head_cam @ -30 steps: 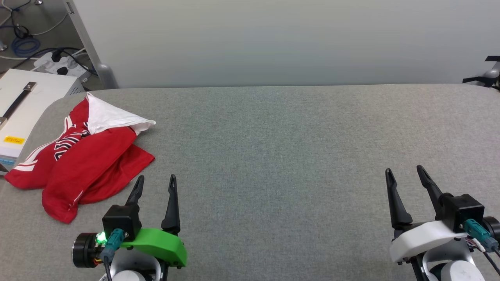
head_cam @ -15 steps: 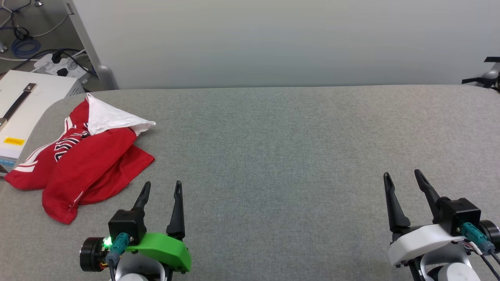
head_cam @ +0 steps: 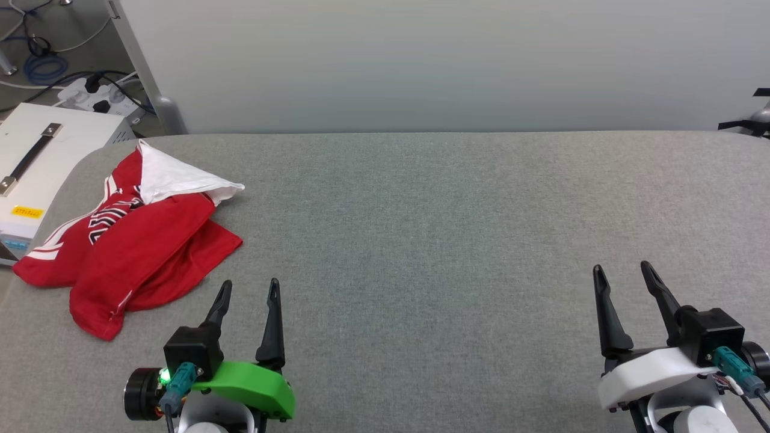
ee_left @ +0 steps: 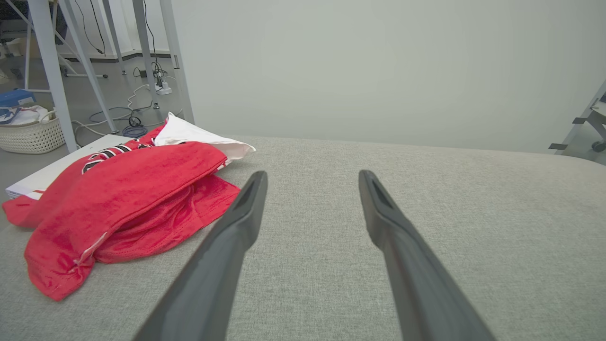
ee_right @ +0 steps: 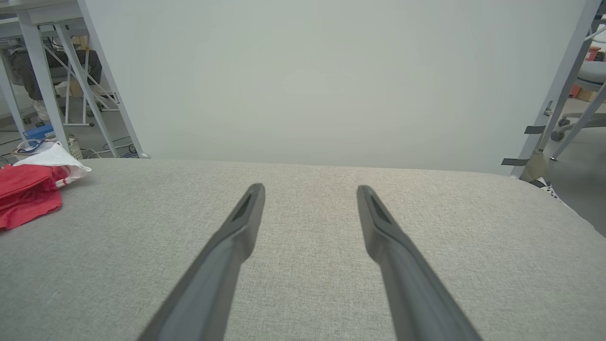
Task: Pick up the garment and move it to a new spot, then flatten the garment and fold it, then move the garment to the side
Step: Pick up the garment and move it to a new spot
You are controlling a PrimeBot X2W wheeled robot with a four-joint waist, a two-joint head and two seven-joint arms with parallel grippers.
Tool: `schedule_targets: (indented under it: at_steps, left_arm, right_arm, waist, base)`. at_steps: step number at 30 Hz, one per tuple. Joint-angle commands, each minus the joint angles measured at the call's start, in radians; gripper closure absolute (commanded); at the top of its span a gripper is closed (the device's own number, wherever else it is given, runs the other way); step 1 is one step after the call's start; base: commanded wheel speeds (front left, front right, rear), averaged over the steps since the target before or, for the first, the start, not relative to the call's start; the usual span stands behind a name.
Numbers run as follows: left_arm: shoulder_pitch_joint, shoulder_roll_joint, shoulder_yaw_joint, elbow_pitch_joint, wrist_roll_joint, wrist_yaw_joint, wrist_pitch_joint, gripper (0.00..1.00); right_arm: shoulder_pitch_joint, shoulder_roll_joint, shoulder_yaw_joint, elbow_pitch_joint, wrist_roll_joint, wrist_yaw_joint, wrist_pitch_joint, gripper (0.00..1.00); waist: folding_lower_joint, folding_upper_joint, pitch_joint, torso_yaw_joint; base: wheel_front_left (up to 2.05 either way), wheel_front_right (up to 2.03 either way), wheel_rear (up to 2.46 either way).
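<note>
One garment, a red jersey, lies crumpled in a loose heap on a grey fabric table. A white sleeve is folded across the garment's far end, black-and-white lettering peeks from a fold, and white stripes edge its left side. Just off the garment's near right corner, apart from the cloth, the left gripper is held over the table. Its two dark fingers are spread wide with only bare fabric between them. In the left wrist view the garment sits just left of the left gripper. Well to the right of the garment, the right gripper is spread equally wide and holds nothing. In the right wrist view the garment is a red patch far to the left of the right gripper. Against the garment's left side stands a white box with a dark handle on top. Beyond the garment, a white power strip and coiled cables lie on the floor. A pale panel rises behind the garment along the table's far edge.
</note>
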Motion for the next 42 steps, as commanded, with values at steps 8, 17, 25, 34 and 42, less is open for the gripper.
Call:
schedule_targets:
  at_steps: [8, 17, 25, 34, 42]
  left_arm:
    - [-0.023, -0.003, 0.001, 0.015, -0.007, 0.0, -0.025, 0.0]
    - [-0.037, -0.004, 0.005, 0.031, -0.018, 0.001, -0.043, 0.0]
    - [-0.038, -0.004, 0.003, 0.042, -0.046, 0.001, -0.064, 0.0]
    - [-0.033, -0.004, -0.01, 0.053, -0.054, -0.008, -0.077, 0.0]
    - [-0.03, -0.004, -0.02, 0.064, -0.02, -0.023, -0.077, 0.0]
  right_arm:
    - [-0.001, 0.0, 0.023, -0.002, 0.015, -0.001, -0.028, 0.0]
    - [-0.007, 0.0, 0.053, -0.006, 0.019, -0.001, -0.046, 0.0]
    - [-0.008, 0.0, 0.089, 0.002, 0.022, -0.001, -0.066, 0.0]
    - [-0.01, 0.0, 0.1, 0.01, 0.03, -0.001, -0.079, 0.0]
    - [-0.015, 0.0, 0.101, 0.013, 0.034, -0.001, -0.079, 0.0]
  waist:
    - [-0.0001, -0.0001, 0.028, 0.046]
    - [-0.0001, -0.0001, 0.04, 0.141]
    - [-0.0001, -0.0001, 0.04, 0.28]
    - [-0.0001, -0.0001, 0.039, 0.394]
    - [-0.0001, -0.0001, 0.037, 0.428]
  base:
    - [0.0, 0.0, 0.0]
    - [0.0, 0.0, 0.0]
    - [0.0, 0.0, 0.0]
    - [0.0, 0.0, 0.0]
    - [0.0, 0.0, 0.0]
